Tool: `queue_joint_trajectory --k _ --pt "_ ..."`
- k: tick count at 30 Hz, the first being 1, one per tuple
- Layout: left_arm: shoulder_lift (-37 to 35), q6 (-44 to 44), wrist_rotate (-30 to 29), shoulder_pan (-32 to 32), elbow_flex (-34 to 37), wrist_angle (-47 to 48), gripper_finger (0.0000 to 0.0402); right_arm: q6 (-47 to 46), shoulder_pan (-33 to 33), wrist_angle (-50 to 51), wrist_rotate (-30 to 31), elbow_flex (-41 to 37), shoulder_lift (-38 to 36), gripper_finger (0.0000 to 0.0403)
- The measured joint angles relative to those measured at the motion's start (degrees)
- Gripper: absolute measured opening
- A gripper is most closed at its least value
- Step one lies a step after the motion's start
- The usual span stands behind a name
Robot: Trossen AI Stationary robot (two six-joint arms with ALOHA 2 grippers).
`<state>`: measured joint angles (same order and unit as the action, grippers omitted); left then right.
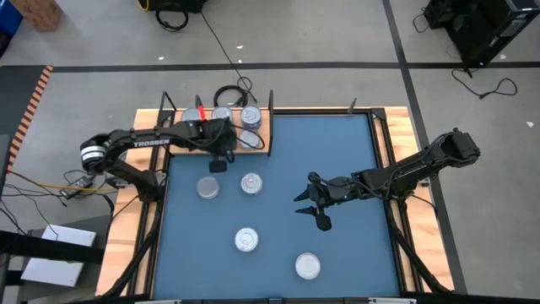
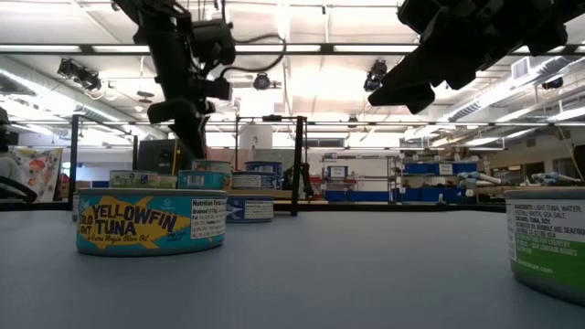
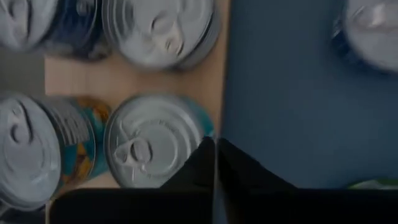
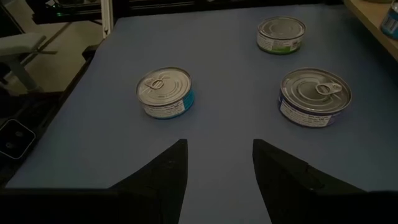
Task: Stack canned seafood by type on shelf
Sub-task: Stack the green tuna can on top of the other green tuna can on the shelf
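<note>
Over shelf [image 1: 253, 145] edge | left pincer [image 3: 215, 155] together | tins [image 3: 155, 146] flat, lids up | right pincer [image 4: 216, 163] apart

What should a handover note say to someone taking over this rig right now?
Left end effector: shut, empty, at the shelf's mat-side edge.
Right end effector: open, empty, hovering over the blue mat.
Done: several tins on the shelf; whether they are sorted by type cannot be told.
Left: four tins on the mat.
</note>
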<state>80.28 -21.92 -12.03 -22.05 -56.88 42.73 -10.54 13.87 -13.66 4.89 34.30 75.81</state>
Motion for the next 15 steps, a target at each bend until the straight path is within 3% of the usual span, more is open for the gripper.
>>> queue_joint_trajectory --k 10,15 --pt "-1.76 4.48 -1.51 10.20 0.00 -8.12 0.0002 1.60 0.00 -2.40 5.02 0.00 0.00 0.0184" --pt "-2.48 5.99 -2.30 15.03 2.52 -15.11 0.0002 2.08 -0.27 -9.90 6.20 0.05 3.33 0.0177"
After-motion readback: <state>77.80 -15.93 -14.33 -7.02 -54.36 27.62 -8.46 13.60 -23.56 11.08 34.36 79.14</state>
